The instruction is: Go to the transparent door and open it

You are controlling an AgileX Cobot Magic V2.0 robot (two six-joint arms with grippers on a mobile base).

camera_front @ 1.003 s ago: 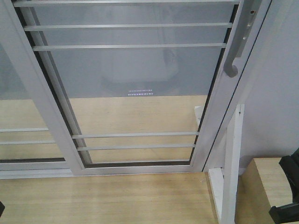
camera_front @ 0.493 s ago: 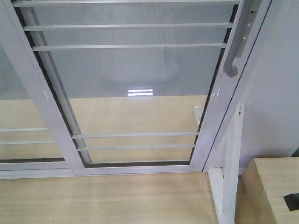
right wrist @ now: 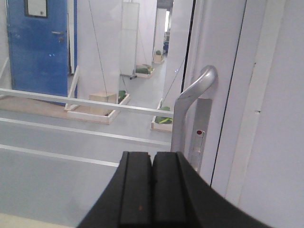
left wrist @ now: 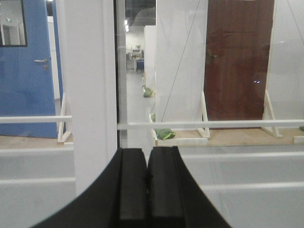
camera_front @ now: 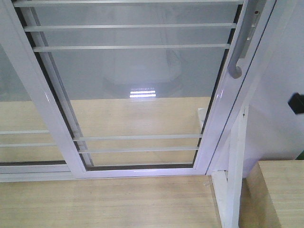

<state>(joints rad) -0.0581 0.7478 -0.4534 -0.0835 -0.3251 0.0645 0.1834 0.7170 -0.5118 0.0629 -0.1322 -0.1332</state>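
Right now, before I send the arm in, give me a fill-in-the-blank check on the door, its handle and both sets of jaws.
In the front view, the handle sits on the ____ edge of the door.
The right gripper has its jaws ____, with the handle ahead of it.
The left gripper holds ____ between its jaws.
The far door at the left of both wrist views is painted ____.
Missing words: right; shut; nothing; blue.
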